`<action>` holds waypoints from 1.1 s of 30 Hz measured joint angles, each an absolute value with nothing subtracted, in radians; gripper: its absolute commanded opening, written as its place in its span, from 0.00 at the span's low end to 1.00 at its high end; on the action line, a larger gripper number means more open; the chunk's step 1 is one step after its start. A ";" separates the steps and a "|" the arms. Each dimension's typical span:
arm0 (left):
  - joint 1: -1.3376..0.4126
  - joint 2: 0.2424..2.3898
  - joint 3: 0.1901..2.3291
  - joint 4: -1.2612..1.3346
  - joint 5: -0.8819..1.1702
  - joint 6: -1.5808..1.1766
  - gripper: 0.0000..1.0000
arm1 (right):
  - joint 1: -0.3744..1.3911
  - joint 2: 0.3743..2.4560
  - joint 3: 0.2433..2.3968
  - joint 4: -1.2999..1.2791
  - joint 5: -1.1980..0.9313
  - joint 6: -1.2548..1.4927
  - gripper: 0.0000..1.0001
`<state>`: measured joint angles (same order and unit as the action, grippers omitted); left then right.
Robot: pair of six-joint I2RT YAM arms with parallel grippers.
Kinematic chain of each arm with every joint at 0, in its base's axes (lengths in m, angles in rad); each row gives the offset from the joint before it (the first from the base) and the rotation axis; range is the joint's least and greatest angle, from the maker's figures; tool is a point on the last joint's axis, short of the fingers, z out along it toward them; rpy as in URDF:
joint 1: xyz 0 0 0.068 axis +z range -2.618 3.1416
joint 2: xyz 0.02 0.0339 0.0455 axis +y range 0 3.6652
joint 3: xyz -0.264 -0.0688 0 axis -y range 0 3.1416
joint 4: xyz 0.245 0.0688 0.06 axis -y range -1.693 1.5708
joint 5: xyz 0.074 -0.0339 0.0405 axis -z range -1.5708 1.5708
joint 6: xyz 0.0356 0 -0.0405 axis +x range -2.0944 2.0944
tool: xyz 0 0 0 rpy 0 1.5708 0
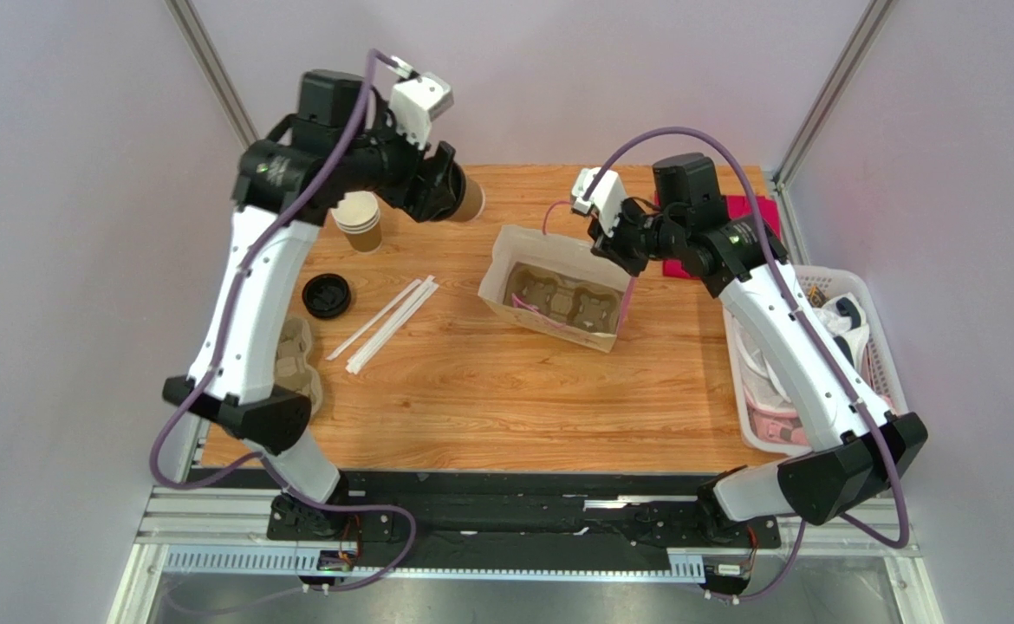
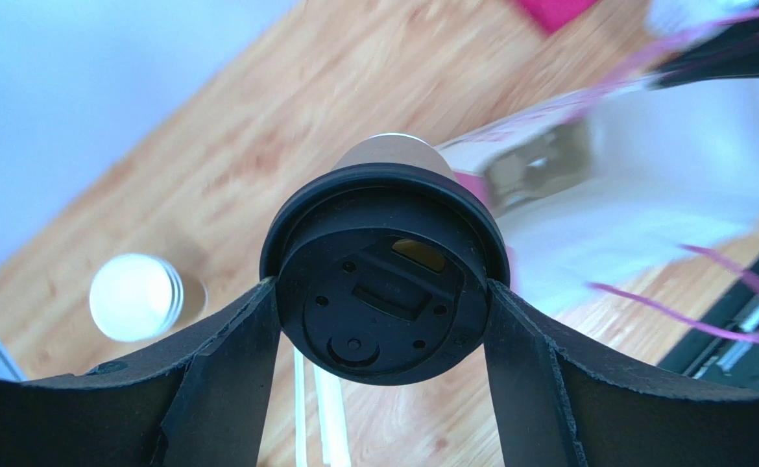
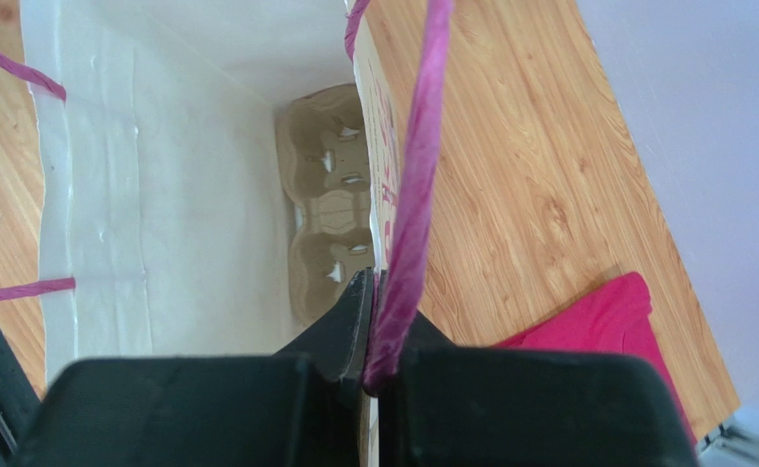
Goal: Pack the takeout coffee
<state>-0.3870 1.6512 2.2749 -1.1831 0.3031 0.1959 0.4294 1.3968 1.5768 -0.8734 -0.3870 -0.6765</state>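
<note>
Kraft-brown takeout coffee (image 1: 468,198) up off the tabletop (image 1: 499,390), clamped between the two fingers (image 2: 232,370) of the left end effector (image 1: 445,185); grip on opposite sides of its round black plastic lid (image 2: 383,282). Lid face-on to the left wrist camera, cup body running away behind it toward the paper bag (image 1: 506,276). Held near the far edge, between a stack of paper cups (image 1: 359,219) and the bag, touching neither.

Right end effector (image 1: 632,250) closed, pinching the pink handle (image 3: 413,175) at the bag's right rim; cord running up out of the shut jaws. Bag upright and open-mouthed near the middle of the tabletop, cream outside, white inside. Tan pulp cup carrier (image 3: 330,214) flat on the bag floor, wells facing up.

Elsewhere on the tabletop:
- loose black lid (image 1: 326,295) left of centre
- white wrapped straws (image 1: 385,323) just right of it, lying on a diagonal
- second pulp carrier (image 1: 298,358) at the left edge, partly behind the left arm
- magenta cloth (image 1: 753,215) at the far right corner, behind the right arm

White plastic basket (image 1: 827,273) along the right edge, contents too jumbled to name
</note>
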 measured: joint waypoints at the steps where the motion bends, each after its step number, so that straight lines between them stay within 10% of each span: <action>1: -0.393 1.623 2.297 -1.186 0.327 0.196 0.21 | 0.432 1.394 1.577 -0.864 -0.370 -0.661 0.00; 33: -0.707 1.557 1.670 -0.806 0.196 -0.012 0.15 | 0.652 1.309 1.449 -0.691 0.177 -0.243 0.00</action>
